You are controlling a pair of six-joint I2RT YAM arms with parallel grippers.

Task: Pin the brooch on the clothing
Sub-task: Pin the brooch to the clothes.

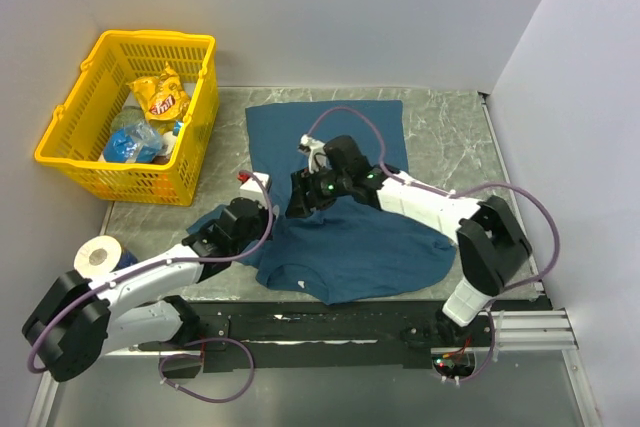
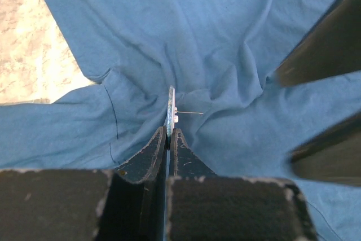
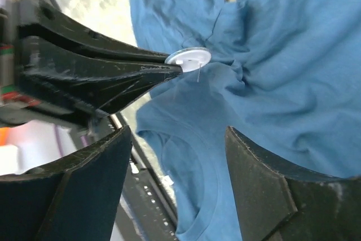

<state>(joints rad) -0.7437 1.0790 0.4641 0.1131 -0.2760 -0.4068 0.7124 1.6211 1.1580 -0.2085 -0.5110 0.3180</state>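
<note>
The clothing, a teal T-shirt, lies crumpled on the table, its neck towards the near edge. My left gripper is shut on the brooch, a small silver disc seen edge-on. Its thin pin sticks out sideways just above the bunched clothing. In the right wrist view the brooch shows its round face at the tips of the left gripper's fingers, over the clothing. My right gripper is open, empty, and faces the brooch at close range. In the top view the two grippers, left and right, meet over the shirt's left part.
A yellow basket with a snack bag and other packets stands at the back left. A roll of tape sits beside the left arm. A small white and red camera sits on the left gripper. Walls close in the marble table.
</note>
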